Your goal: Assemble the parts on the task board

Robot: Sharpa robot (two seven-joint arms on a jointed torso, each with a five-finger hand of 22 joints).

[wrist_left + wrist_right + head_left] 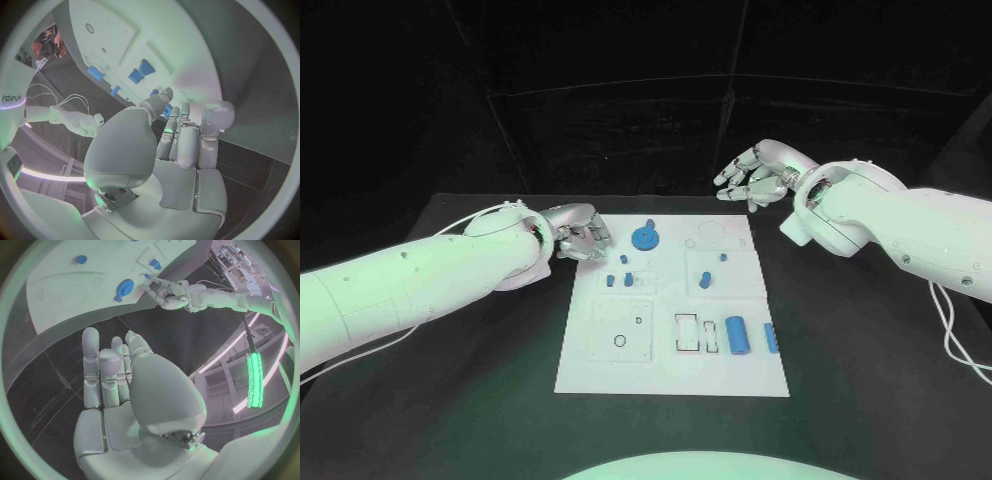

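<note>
Left hand (577, 236), empty with fingers loosely apart, hovers at the board's (589, 370) upper-left edge; right hand (756, 176) open too. Best approach: reach slowly for the gear (646, 238).

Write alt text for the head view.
A white rectangular task board lies on a black table, dotted with small blue plastic parts, among them a round blue gear-like part. The left robot hand hovers at the board's far left corner; the right robot hand hangs beyond it, empty.
</note>
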